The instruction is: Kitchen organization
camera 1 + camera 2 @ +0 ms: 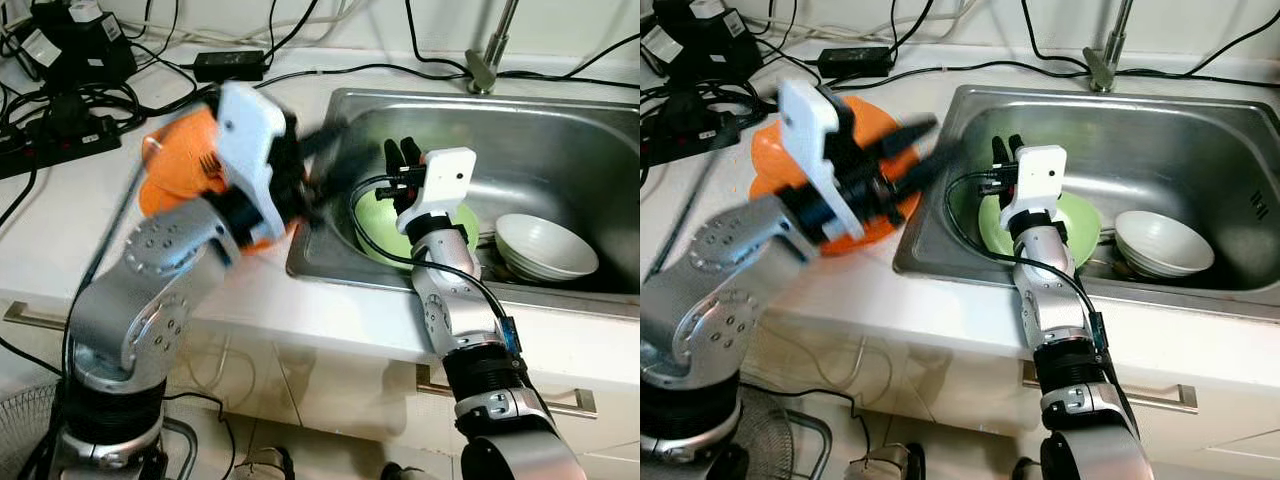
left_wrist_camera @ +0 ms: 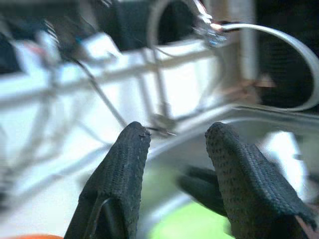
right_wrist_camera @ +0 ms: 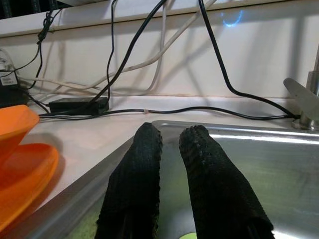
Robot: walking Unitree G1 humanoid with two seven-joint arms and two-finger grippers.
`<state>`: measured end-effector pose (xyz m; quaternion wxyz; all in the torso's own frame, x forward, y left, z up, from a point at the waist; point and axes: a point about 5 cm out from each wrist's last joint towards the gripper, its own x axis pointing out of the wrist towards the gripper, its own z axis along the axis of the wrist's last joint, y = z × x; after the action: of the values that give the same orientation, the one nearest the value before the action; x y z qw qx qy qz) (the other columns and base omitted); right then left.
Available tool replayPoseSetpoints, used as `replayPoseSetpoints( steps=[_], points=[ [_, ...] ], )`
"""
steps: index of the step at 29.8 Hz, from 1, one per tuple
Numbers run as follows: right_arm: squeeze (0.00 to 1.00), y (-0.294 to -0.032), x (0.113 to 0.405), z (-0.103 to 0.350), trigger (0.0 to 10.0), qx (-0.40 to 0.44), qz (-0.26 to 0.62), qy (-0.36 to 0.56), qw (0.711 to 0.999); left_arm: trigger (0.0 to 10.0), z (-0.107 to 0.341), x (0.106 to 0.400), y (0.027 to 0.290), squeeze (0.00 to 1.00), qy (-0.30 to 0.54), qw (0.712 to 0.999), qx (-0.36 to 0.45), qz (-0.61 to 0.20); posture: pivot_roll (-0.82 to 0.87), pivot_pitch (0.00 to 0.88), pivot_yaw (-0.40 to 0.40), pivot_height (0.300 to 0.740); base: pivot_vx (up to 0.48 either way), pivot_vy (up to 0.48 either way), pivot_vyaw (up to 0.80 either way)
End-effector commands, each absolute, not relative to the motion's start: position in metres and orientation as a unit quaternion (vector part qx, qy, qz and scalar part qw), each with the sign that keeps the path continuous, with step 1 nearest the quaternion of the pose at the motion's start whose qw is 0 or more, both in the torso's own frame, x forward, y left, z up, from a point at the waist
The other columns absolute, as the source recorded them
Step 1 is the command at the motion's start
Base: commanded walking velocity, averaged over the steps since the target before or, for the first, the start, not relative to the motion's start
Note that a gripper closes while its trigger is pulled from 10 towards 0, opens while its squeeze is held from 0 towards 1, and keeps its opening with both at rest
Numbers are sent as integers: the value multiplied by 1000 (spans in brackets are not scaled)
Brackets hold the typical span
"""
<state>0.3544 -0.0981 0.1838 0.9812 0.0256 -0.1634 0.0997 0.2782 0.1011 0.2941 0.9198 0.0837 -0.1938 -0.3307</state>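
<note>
Our left gripper (image 1: 925, 150) hangs over the sink (image 1: 1200, 125) edge, fingers spread and empty; our right gripper (image 3: 167, 139), nearly closed and empty, hovers above the green plate (image 1: 1085, 225). We should descend slowly onto its rim.

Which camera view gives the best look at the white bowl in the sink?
The left eye view: the white bowl sits whole and unblocked beside the green plate. The right eye view shows it similarly. In the left wrist view, it cannot be made out clearly.

Green plate (image 1: 1081, 226) & white bowl (image 1: 1162, 243) in sink; orange dishes (image 1: 770, 150) on counter.
</note>
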Motion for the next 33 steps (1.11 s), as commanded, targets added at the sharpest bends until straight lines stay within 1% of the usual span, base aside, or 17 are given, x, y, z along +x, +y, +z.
replayPoseSetpoints(
  steps=[1, 3, 4, 5, 6, 8, 9, 10, 15, 17, 19, 24, 26, 33],
  points=[
    [0, -100, 354, 170, 10000, 36, 92, -139, 985, 10000, 294, 281, 106, 0, -207, 923, 113, -303, 231, 96, 80, 740, 0, 0, 0],
    [0, -102, 354, 169, 10000, 36, 90, -138, 986, 10000, 292, 280, 114, 0, -222, 916, 170, -287, 231, 95, 80, 740, 0, 0, 0],
    [0, -102, 354, 169, 10000, 36, 90, -138, 986, 10000, 292, 280, 114, 0, -222, 916, 170, -287, 231, 95, 80, 740, 0, 0, 0],
    [0, -102, 355, 168, 10000, 36, 89, -137, 986, 10000, 290, 279, 118, 0, -230, 911, 198, -278, 233, 92, 81, 740, 0, 0, 0],
    [0, -102, 355, 168, 10000, 36, 89, -137, 986, 10000, 290, 279, 118, 0, -230, 911, 198, -278, 233, 92, 81, 740, 0, 0, 0],
    [0, -104, 355, 166, 10000, 37, 86, -135, 986, 10000, 283, 277, 126, 0, -250, 896, 269, -250, 239, 87, 83, 740, 0, 0, 0],
    [0, -104, 355, 166, 10000, 37, 86, -135, 986, 10000, 283, 277, 126, 0, -250, 896, 269, -250, 239, 87, 83, 740, 0, 0, 0],
    [0, -104, 356, 165, 10000, 37, 85, -134, 987, 10000, 276, 276, 132, 0, -257, 887, 305, -233, 240, 83, 85, 740, 0, 0, 0],
    [0, -104, 356, 165, 10000, 38, 84, -133, 987, 10000, 267, 273, 143, 0, -261, 880, 335, -211, 243, 78, 83, 740, 0, 0, 0],
    [0, -103, 358, 163, 10000, 38, 84, -130, 987, 10000, 258, 270, 155, 0, -259, 877, 356, -190, 243, 69, 82, 740, 0, 0, 0],
    [0, -104, 358, 162, 10000, 37, 84, -128, 988, 10000, 250, 265, 160, 0, -257, 867, 382, -189, 248, 60, 81, 740, 0, 0, 0],
    [0, -106, 360, 161, 10000, 36, 82, -126, 988, 10000, 244, 261, 160, 0, -251, 861, 395, -199, 252, 54, 81, 740, 0, 0, 0],
    [0, -106, 361, 160, 10000, 36, 79, -125, 988, 10000, 231, 259, 157, 0, -245, 852, 409, -214, 253, 49, 81, 740, 0, 0, 0],
    [0, -105, 361, 159, 10000, 37, 80, -127, 988, 10000, 210, 260, 158, 0, -232, 842, 431, -226, 247, 39, 84, 740, 0, 0, 0]
  ],
)
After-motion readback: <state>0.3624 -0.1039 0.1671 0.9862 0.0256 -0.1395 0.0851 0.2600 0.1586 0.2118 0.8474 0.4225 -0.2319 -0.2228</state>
